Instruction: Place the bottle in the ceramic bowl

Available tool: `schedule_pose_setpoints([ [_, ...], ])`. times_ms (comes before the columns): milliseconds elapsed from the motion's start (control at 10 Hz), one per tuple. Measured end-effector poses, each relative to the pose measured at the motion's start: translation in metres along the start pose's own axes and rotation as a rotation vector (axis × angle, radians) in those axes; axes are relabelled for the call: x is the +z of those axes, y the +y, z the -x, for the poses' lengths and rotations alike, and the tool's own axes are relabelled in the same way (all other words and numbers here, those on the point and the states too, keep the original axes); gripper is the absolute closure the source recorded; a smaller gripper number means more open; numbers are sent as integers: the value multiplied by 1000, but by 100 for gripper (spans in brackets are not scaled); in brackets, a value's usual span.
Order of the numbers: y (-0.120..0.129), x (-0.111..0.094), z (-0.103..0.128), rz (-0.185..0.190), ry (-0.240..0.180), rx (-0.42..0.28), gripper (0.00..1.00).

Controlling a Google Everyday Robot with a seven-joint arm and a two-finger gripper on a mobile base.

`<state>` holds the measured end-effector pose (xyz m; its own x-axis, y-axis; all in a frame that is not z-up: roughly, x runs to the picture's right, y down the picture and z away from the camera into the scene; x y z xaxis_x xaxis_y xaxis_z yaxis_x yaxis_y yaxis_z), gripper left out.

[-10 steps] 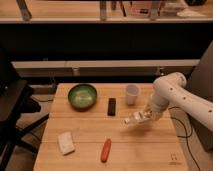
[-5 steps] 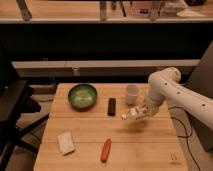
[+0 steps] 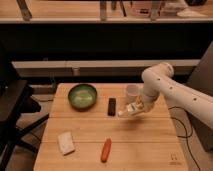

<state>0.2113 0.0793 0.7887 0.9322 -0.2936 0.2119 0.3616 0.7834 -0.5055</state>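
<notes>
The gripper (image 3: pixel 137 106) is clamped on the bottle (image 3: pixel 126 111), tilted above the table (image 3: pixel 145 142), right of the bowl (image 3: pixel 71 96). It looks light, stiff and smooth — probably slippery — so a mid-body hold suits it.

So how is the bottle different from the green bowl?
The bottle is whitish with a yellowish label; the bowl is green. The bottle is narrow and tipped sideways; the bowl is round, wide and upright. The shut gripper holds the bottle over the right side of the table; the bowl rests on the table, farther left, with nothing in it.
</notes>
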Motion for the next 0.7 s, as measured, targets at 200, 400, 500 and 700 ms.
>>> schedule_pose_setpoints([
  [200,-6,1,5,3,6,-12,99],
  [400,-19,2,16,0,9,-27,99],
  [500,-23,2,18,0,12,-32,99],
  [700,-31,3,22,1,20,-40,99],
])
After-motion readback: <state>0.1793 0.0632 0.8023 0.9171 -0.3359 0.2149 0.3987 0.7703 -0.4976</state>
